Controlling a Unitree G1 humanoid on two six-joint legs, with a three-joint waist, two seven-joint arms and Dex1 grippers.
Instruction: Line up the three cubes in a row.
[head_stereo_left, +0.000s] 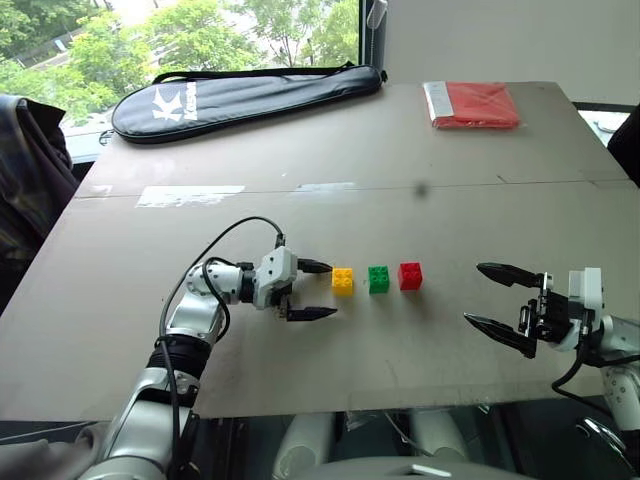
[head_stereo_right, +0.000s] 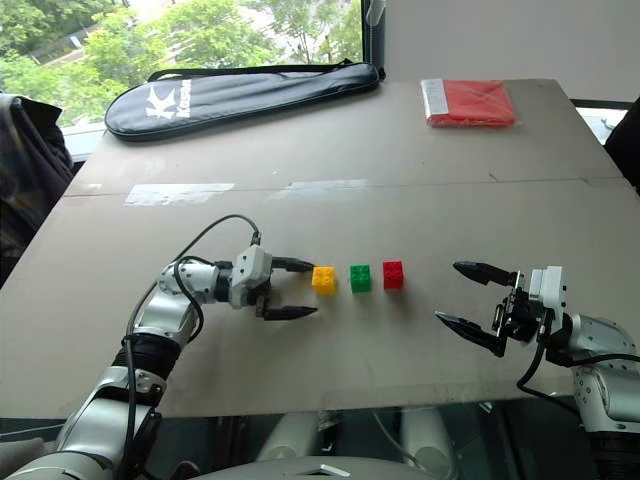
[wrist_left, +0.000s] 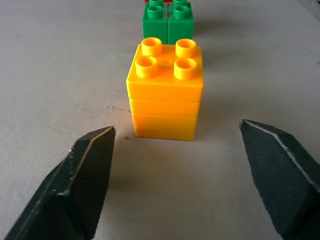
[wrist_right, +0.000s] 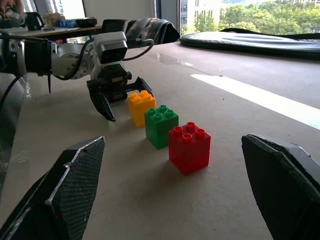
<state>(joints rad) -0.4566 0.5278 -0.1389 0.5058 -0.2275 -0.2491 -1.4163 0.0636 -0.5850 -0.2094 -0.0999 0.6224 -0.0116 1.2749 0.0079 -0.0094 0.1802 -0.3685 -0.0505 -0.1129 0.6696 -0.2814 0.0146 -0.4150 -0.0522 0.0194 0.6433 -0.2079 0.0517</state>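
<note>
I stand over a broad tabletop (head_stereo_left: 330, 340) of plain grey-brown board, with a seam running across it and a pale strip of tape (head_stereo_left: 189, 195) along that seam. Near its middle the three cubes sit in a straight row, close together with small gaps between them: the yellow cube (head_stereo_left: 343, 281) on my left, the green cube (head_stereo_left: 379, 279) in the middle, the red cube (head_stereo_left: 410, 276) on my right. All stand upright with their studs up.

My left end effector (head_stereo_left: 314, 290) lies low over the board just beside the yellow cube, pointing at it, its fingers (wrist_left: 85, 175) spread wide with the cube ahead of the tips and untouched. My right end effector (head_stereo_left: 497, 296) hangs well apart from the red cube, also spread wide and holding nothing.

At the far edge lie a long black racket bag (head_stereo_left: 240, 98) and a flat red cloth packet (head_stereo_left: 473, 104). Beyond the bag a window (head_stereo_left: 180, 35) shows green trees; a dark garment (head_stereo_left: 30, 170) hangs at my left
</note>
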